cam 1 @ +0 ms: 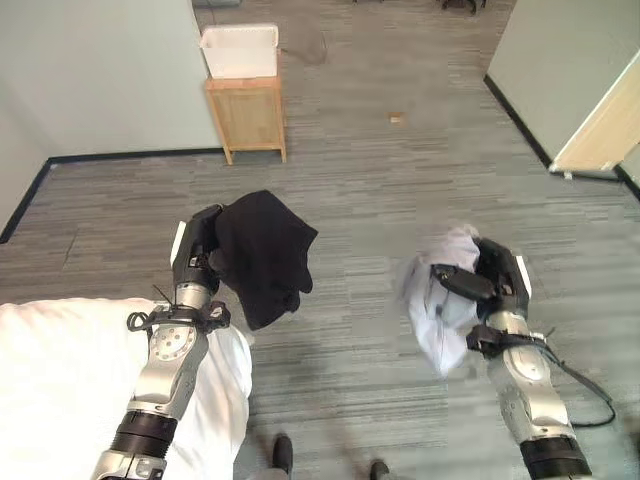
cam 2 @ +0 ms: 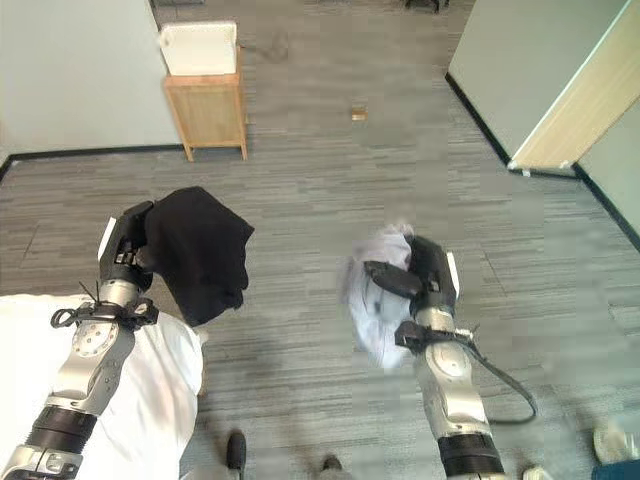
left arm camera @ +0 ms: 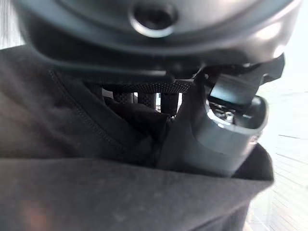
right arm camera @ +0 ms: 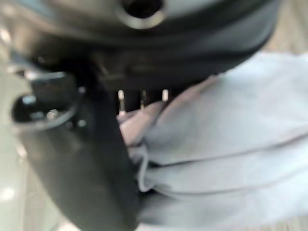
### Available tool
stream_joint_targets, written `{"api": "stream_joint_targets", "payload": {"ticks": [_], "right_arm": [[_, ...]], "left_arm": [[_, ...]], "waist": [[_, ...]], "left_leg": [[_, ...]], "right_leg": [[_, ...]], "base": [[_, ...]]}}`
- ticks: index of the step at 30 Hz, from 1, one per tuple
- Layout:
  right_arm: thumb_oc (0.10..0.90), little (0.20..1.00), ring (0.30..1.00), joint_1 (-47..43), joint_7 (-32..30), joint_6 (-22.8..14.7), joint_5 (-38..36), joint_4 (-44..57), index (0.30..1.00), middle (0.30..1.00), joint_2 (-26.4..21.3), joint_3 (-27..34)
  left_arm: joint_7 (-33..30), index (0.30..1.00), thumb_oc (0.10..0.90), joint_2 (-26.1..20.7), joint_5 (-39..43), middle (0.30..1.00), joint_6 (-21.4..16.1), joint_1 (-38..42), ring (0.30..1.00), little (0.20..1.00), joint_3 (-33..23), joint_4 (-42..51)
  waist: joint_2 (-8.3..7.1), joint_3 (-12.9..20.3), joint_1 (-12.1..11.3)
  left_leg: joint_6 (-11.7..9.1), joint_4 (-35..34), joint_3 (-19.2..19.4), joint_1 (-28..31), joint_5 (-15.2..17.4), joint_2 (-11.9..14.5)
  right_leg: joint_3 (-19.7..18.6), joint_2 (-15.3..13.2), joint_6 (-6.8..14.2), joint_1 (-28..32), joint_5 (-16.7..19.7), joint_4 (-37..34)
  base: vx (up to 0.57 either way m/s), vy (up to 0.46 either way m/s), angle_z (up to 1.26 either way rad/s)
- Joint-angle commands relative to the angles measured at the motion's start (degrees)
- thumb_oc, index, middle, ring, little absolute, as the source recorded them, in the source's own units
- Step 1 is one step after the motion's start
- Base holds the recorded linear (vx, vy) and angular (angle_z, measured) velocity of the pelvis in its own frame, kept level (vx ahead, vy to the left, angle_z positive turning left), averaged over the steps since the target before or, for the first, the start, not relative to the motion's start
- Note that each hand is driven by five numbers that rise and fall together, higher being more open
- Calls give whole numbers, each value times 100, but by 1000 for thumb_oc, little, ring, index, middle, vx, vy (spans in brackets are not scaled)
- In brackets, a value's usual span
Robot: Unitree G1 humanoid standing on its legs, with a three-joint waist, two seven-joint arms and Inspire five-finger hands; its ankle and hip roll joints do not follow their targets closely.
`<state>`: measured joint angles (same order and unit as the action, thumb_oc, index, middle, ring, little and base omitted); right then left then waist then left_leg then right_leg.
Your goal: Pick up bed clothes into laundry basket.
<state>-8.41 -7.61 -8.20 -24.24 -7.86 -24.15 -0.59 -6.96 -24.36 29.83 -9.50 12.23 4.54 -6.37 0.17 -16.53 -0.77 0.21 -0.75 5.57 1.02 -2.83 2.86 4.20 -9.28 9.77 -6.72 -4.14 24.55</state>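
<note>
Left hand (cam 1: 198,250), raised at nine o'clock, clenches a black garment (cam 1: 262,256) hanging over the floor; right hand (cam 1: 490,280), at three o'clock, grips a pale garment (cam 1: 432,300); laundry basket (cam 1: 240,50) stands at twelve o'clock

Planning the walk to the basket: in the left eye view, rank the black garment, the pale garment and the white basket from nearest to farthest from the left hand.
1. Black garment, held in the left hand.
2. Pale garment, across in the right hand.
3. White basket, far ahead on the wooden stand.
</note>
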Motion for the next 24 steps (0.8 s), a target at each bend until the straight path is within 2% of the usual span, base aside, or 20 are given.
{"api": "stream_joint_targets", "payload": {"ticks": [1, 2, 3, 4, 5, 6, 7, 10, 11, 12, 13, 14, 15, 16, 17, 19, 20, 22, 23, 24], "right_arm": [[400, 300, 300, -25, 104, -374, 132, 534, 300, 300, 11, 136], [400, 300, 300, 126, 195, -335, 172, 527, 300, 300, 89, 149], [400, 300, 300, 134, 196, -333, 174, 531, 300, 300, 91, 151], [400, 300, 300, 295, 146, -275, 467, 445, 300, 300, -13, 270], [400, 300, 300, 380, 93, -231, 727, 469, 300, 300, -76, 316], [400, 300, 300, 391, 87, -225, 740, 481, 300, 300, -70, 321], [400, 300, 300, 440, 19, -210, 1001, 558, 300, 300, -165, 406], [400, 300, 300, 426, 35, -200, 980, 567, 300, 300, -172, 477], [400, 300, 300, 358, 43, -216, 1035, 522, 300, 300, -246, 454], [400, 300, 300, 359, 84, -241, 974, 526, 300, 300, -240, 415], [400, 300, 300, 347, 100, -236, 922, 508, 300, 300, -286, 393], [400, 300, 300, 342, 100, -236, 921, 506, 300, 300, -285, 393], [400, 300, 300, 289, 103, -282, 798, 442, 300, 300, -336, 325], [400, 300, 300, 265, 103, -317, 708, 432, 300, 300, -421, 272], [400, 300, 300, 214, 49, -285, 664, 441, 300, 300, -622, 282], [400, 300, 300, 151, 55, -256, 618, 433, 300, 300, -689, 293], [400, 300, 300, 173, 81, -281, 565, 501, 300, 300, -686, 368], [400, 300, 300, 154, 59, -333, 572, 520, 300, 300, -672, 350], [400, 300, 300, 36, 92, -381, 626, 490, 300, 300, -669, 193], [400, 300, 300, -98, 118, -397, 622, 447, 300, 300, -653, 89]], "left_arm": [[99, 300, 400, -113, 214, 300, -593, 626, 300, 300, -15, 438], [140, 300, 400, -137, 207, 300, -570, 616, 300, 300, -15, 454], [141, 300, 400, -138, 208, 300, -569, 611, 300, 300, -12, 456], [182, 300, 400, -166, 223, 300, -548, 649, 300, 300, 29, 452], [194, 300, 400, -192, 175, 300, -535, 712, 300, 300, 53, 396], [194, 300, 400, -190, 174, 300, -538, 716, 300, 300, 61, 389], [191, 300, 400, -223, 79, 300, -550, 792, 300, 300, 73, 354], [230, 300, 400, -235, 89, 300, -569, 789, 300, 300, 15, 372], [232, 300, 400, -218, 45, 300, -570, 718, 300, 300, -92, 391], [193, 300, 400, -178, 98, 300, -572, 591, 300, 300, -183, 332], [243, 300, 400, -155, 152, 300, -560, 548, 300, 300, -192, 356], [244, 300, 400, -157, 152, 300, -559, 550, 300, 300, -194, 357], [190, 300, 400, -95, 190, 300, -545, 508, 300, 300, -228, 331], [207, 300, 400, -86, 254, 300, -511, 423, 300, 300, -291, 360], [267, 300, 400, -52, 281, 300, -457, 420, 300, 300, -230, 464], [250, 300, 400, 19, 316, 300, -452, 478, 300, 300, -130, 443], [294, 300, 400, 84, 359, 300, -461, 541, 300, 300, -38, 372], [308, 300, 400, 93, 356, 300, -498, 570, 300, 300, 41, 345], [297, 300, 400, 111, 315, 300, -542, 558, 300, 300, 34, 299], [312, 300, 400, 125, 329, 300, -553, 521, 300, 300, 15, 314]], "waist": [[-170, 202, 21], [-193, 165, 63], [-184, 161, 65], [-205, 125, 144], [-254, 146, 197], [-239, 127, 204], [-283, 169, 309], [-301, 280, 347], [-261, 432, 441], [-211, 499, 475], [-213, 488, 467], [-217, 505, 483], [-289, 479, 433], [-400, 391, 322], [-579, 114, 36], [-559, 70, -110], [-484, 104, -176], [-414, 179, -326], [-270, 245, -559], [-255, 294, -668]], "left_leg": [[5, 537, 210, 401, 1091, -31], [-138, 490, 261, 547, 1159, 124], [-140, 485, 257, 562, 1164, 134], [-396, 397, 174, 787, 1306, 377], [-508, 398, 113, 903, 1377, 450], [-510, 399, 101, 928, 1387, 466], [-659, 386, 68, 1216, 1519, 662], [-773, 472, 46, 1319, 1562, 838], [-872, 829, -31, 1351, 1221, 1126], [-863, 1310, -96, 1312, 644, 1370], [-763, 1948, -180, 1040, 231, 1477], [-768, 1955, -204, 996, 211, 1476], [-629, 2835, -383, 613, -234, 1556], [-475, 3508, -382, 283, -415, 1640], [-365, 4584, -444, -604, -82, 1304], [-406, 4446, -322, -1198, 166, 949], [-500, 3783, 17, -1516, 145, 887], [-496, 2669, 285, -1705, -26, 634], [-509, 1077, 297, -1716, -428, 232], [-495, 655, 223, -1742, -485, 99]], "right_leg": [[49, -269, 366, -669, 410, 469], [64, -548, 325, -770, 471, -202], [77, -540, 327, -742, 472, -221], [4, -983, 353, -862, 669, -1228], [-83, -1079, 386, -814, 723, -1565], [-52, -1070, 390, -751, 737, -1613], [-40, -1197, 519, -811, 973, -1846], [94, -1124, 523, -722, 898, -1683], [45, -932, 498, -820, 723, -1273], [56, -662, 328, -782, 469, -940], [126, -526, 138, -694, 320, -886], [142, -529, 126, -706, 348, -911], [245, -338, -121, -450, 232, -1004], [302, -154, -334, -200, 80, -1086], [296, 97, -648, 390, -208, -1359], [350, 163, -619, 807, -332, -1576], [451, 260, -613, 1084, -466, -1690], [473, 362, -600, 1292, -550, -1846], [482, 618, -565, 1614, -737, -1968], [483, 690, -566, 1802, -846, -2019]], "base": [[256, -173, -25], [205, -139, 4], [472, -354, 9], [427, -329, 11], [427, -327, 16], [437, -332, 24], [423, -355, 29], [375, -324, 35], [424, -388, 39], [503, -522, 37], [245, -301, 26], [197, -361, 13], [268, -511, -17], [581, -993, -3], [612, -875, 16], [600, -460, 29], [645, -214, -12], [722, -124, -32], [814, -73, -38], [1009, -101, -41]]}}
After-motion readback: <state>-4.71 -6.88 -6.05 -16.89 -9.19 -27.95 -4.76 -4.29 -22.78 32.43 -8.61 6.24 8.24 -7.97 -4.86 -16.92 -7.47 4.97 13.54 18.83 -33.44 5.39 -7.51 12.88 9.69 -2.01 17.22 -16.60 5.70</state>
